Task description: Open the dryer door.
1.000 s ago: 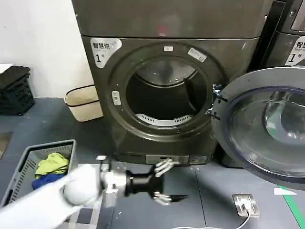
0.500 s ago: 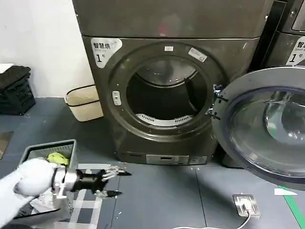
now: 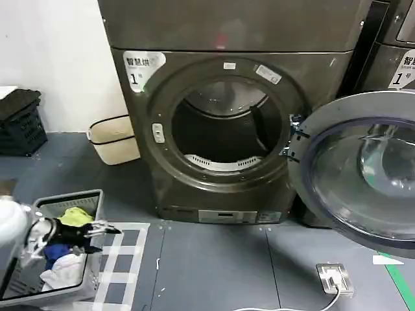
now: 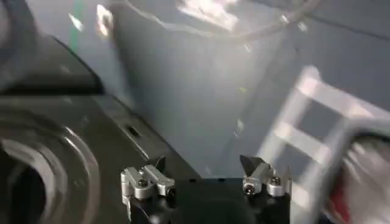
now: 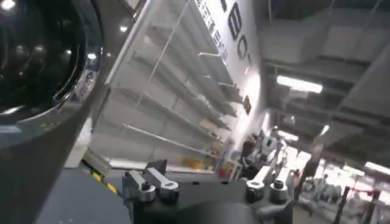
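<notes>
A grey slatted laundry basket stood on the floor at the lower left of the head view, holding crumpled clothes: a yellow-green piece toward the back, something blue in the middle and a white piece nearest the robot. Farther back, against the white wall, a cream-coloured bin sat just beside the bronze-grey dryer, and a dark crate stood at the left edge. What either of those held could not be told.

The dryer door hung wide open to the right of the machine, swung out on its hinge so that it covered the lower front of the neighbouring machine. Its broad chrome ring framed a dark tinted glass bowl that caught pale reflections. The round opening lay uncovered, showing the dim drum and a perforated strip at its bottom.

The left gripper hovered over the basket's right rim, its fingers spread and holding nothing; the left wrist view showed the same parted tips above the grey floor. In the right wrist view the right gripper also had its fingers apart and empty, with the door's dark glass close alongside.
</notes>
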### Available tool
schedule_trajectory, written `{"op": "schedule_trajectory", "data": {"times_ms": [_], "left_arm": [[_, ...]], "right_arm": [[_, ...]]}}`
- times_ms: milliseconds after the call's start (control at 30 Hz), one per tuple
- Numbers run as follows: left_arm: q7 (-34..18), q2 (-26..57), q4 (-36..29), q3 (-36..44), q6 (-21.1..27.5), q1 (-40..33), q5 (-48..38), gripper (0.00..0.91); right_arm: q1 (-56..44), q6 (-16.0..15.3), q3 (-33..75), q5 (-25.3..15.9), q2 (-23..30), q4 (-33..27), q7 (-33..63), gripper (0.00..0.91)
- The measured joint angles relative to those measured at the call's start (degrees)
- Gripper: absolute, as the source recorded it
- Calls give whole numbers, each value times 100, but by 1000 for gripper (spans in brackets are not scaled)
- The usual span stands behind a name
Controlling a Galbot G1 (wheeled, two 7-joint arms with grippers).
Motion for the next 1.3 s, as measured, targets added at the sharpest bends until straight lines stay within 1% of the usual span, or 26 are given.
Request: {"op": "schedule_trajectory", "data": {"times_ms": [233,500,733,833,900,1033,1300], "left_arm": [[24,169,429,-59,5,-61,591,907],[569,32,786,132,5,-108,706,907],[815,-120,862,331,7,-212,751,907],[1071,-192,910,418,7,-293,797,907],[1197,-252,948,440,8,-352,975,907],[1242,-298,978,458,10,-437,1183,907],[1235,-321,1052,474,11,-430,1162,907]], "right_arm": [[1,-3,-48,169,-14,-13,-77,907],[59,59,-164,172,64,28,-79,907],[83,187,-246,230,124,-4,-62,907],[83,220,-270,241,160,-12,-85,907],[91,230,-286,239,185,-11,-90,907],[99,238,-295,217,197,0,-101,907],[112,272,-261,237,156,-22,-120,907]]}}
